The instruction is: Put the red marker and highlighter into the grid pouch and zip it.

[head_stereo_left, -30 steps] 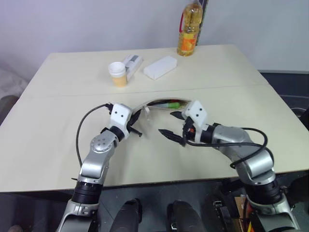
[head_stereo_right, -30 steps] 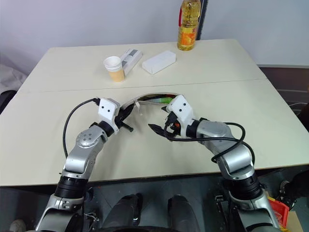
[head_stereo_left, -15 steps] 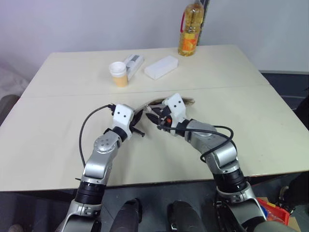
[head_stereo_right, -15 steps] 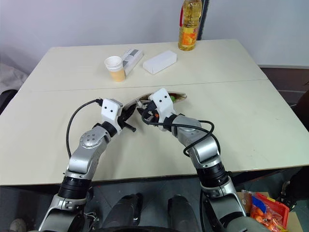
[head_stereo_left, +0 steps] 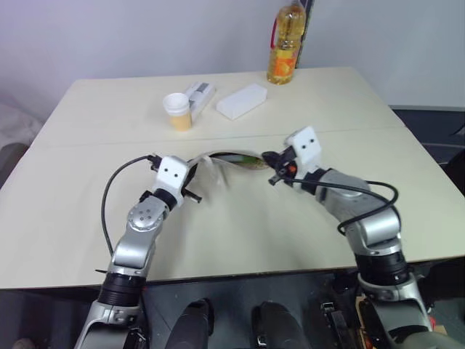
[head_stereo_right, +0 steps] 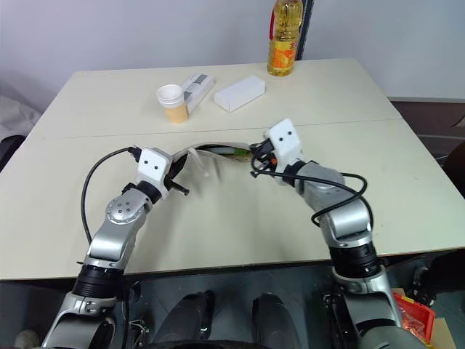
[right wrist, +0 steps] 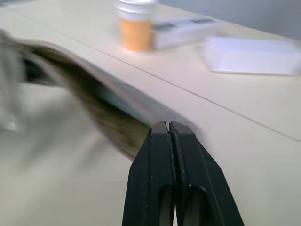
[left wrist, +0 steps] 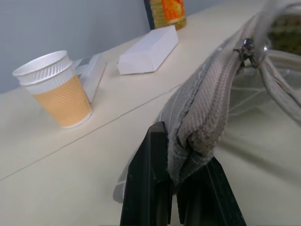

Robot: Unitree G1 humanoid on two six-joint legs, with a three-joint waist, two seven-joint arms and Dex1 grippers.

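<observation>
Both arms reach level toward each other, the left gripper (left wrist: 181, 181) clamped on the grid pouch (head_stereo_left: 225, 161), the right gripper (right wrist: 168, 129) closed at its far end.

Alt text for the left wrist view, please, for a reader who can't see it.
The left gripper is shut on one end of the grey grid pouch, which rises away from it with its zipper pull near the gripped end. Behind on the pale table stand a paper cup, a white box and the base of a bottle.
</observation>
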